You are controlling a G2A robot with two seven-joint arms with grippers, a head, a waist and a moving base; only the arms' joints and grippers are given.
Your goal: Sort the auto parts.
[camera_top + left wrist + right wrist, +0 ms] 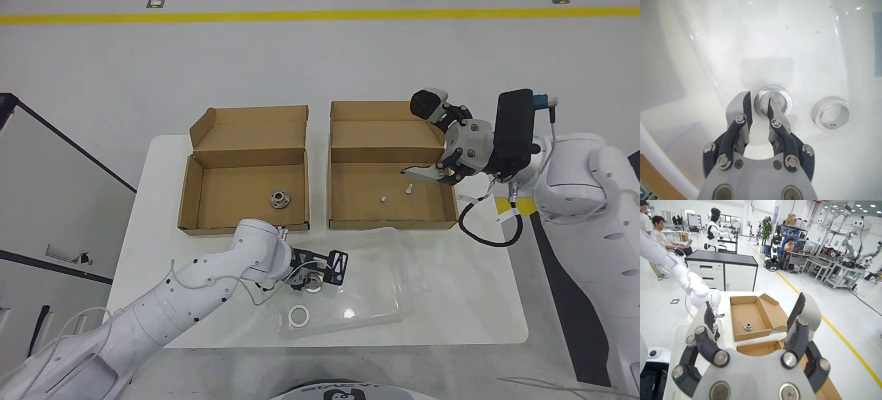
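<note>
Left gripper (759,100), ribbed rubber pads spread, straddles the wall of a smooth aluminium ring (772,89) in the clear plastic tray (772,37) near the table's (470,290) front edge. A second ring (816,113) lies clear beside it. Right gripper (754,299) hangs wide open over the right cardboard box (360,205).

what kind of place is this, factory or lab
Most likely a robotics lab or test hall: other humanoid robots stand across the open floor, a robot arm rises behind cluttered workbenches, and a yellow line marks the white floor.
</note>
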